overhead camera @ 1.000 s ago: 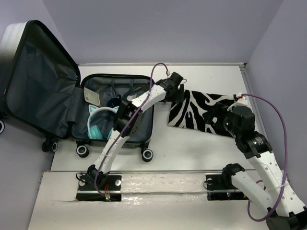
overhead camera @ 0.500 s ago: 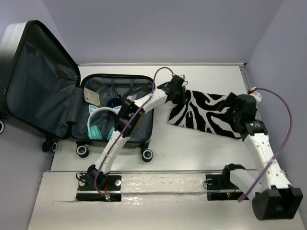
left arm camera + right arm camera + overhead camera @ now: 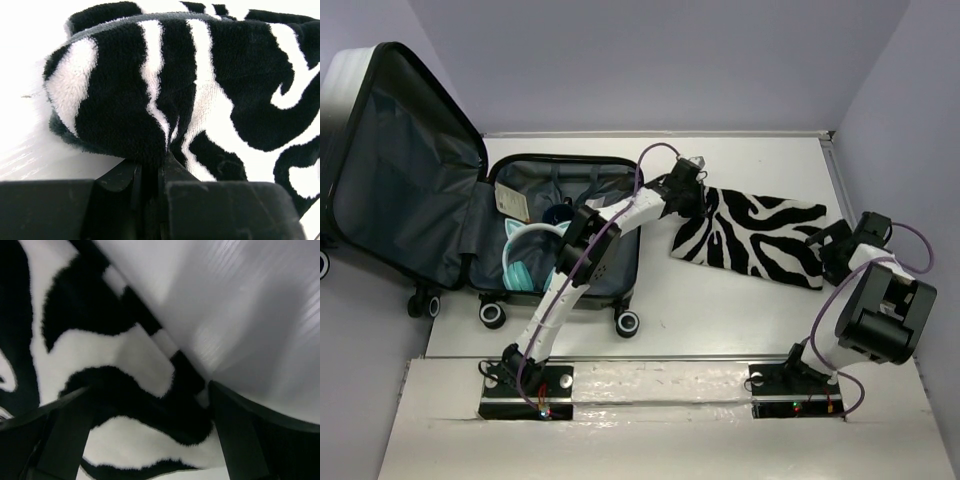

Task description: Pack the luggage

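Luggage (image 3: 410, 190) open, headphones (image 3: 520, 262) inside | left jaws pinching zebra cloth (image 3: 760, 235) beside it | right jaws spread

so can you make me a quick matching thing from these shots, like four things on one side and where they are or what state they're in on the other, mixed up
Things:
1. luggage
2. teal headphones
3. left gripper
4. right gripper

Places or states:
a. open, one finger on each side of the cloth's edge
b. shut on the zebra-striped cloth
c. lying open at the left of the table, lid swung out to the left
d. inside the luggage's base half

Pairs: 1-c, 2-d, 3-b, 4-a
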Tool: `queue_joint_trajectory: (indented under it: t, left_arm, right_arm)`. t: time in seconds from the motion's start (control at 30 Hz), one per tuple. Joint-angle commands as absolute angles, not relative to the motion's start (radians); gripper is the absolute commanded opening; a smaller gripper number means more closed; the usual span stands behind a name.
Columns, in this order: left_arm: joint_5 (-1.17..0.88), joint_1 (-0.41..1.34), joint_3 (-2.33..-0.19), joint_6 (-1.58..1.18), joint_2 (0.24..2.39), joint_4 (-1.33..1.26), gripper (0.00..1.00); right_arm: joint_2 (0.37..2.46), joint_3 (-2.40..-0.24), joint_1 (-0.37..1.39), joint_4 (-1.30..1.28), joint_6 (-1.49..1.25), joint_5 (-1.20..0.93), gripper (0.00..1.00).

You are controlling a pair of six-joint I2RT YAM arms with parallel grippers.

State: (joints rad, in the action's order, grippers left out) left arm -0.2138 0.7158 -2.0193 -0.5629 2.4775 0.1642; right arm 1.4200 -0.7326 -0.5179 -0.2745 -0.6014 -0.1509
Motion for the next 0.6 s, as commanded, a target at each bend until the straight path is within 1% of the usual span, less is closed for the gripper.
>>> queue_joint_trajectory:
  t: [0.0,0.07,0.1,0.2,0.23,0.27,0.3,0.37,0.4,0.43,0.5,0.53,0.57]
  left_arm:
    - [-0.245,0.716,-1.951,-0.537,2.470,0.210,0.06]
    - [-0.250,0.716,-1.948,-0.534,2.470,0.206,0.06]
    - [-0.252,0.713,-1.948,-0.532,2.470,0.204,0.06]
    - [-0.255,0.713,-1.950,-0.534,2.473,0.196,0.06]
    - [-0.256,0.713,-1.953,-0.535,2.474,0.195,0.06]
    - [-0.256,0.712,-1.954,-0.535,2.474,0.195,0.06]
    - [-0.256,0.712,-1.954,-0.537,2.474,0.195,0.06]
    - [-0.252,0.713,-1.954,-0.540,2.473,0.195,0.06]
    - [-0.250,0.713,-1.954,-0.541,2.473,0.193,0.06]
    - [-0.252,0.712,-1.956,-0.548,2.474,0.192,0.06]
    - [-0.255,0.713,-1.960,-0.555,2.476,0.190,0.06]
    - [-0.261,0.713,-1.959,-0.558,2.473,0.186,0.06]
    - [-0.277,0.715,-1.948,-0.569,2.464,0.178,0.06]
  right_arm:
    - [1.518,-0.701,-0.529,-0.135,-0.623,-0.359,1.00]
    - [1.571,-0.672,-0.529,-0.108,-0.638,-0.377,0.99]
    - [1.586,-0.663,-0.529,-0.074,-0.641,-0.409,0.97]
    - [1.670,-0.634,-0.529,-0.003,-0.653,-0.547,0.88]
    - [1.696,-0.632,-0.511,0.030,-0.658,-0.581,0.87]
    - [1.715,-0.632,-0.497,0.047,-0.672,-0.603,0.85]
    - [1.738,-0.635,-0.470,0.063,-0.669,-0.617,0.80]
    - [1.726,-0.640,-0.459,0.058,-0.649,-0.600,0.79]
    - [1.711,-0.646,-0.459,0.052,-0.647,-0.610,0.57]
    - [1.706,-0.652,-0.459,0.052,-0.653,-0.645,0.47]
    - [1.704,-0.663,-0.450,0.074,-0.667,-0.702,0.33]
    - [1.706,-0.669,-0.449,0.090,-0.678,-0.737,0.18]
    - [1.697,-0.663,-0.449,0.139,-0.714,-0.776,0.10]
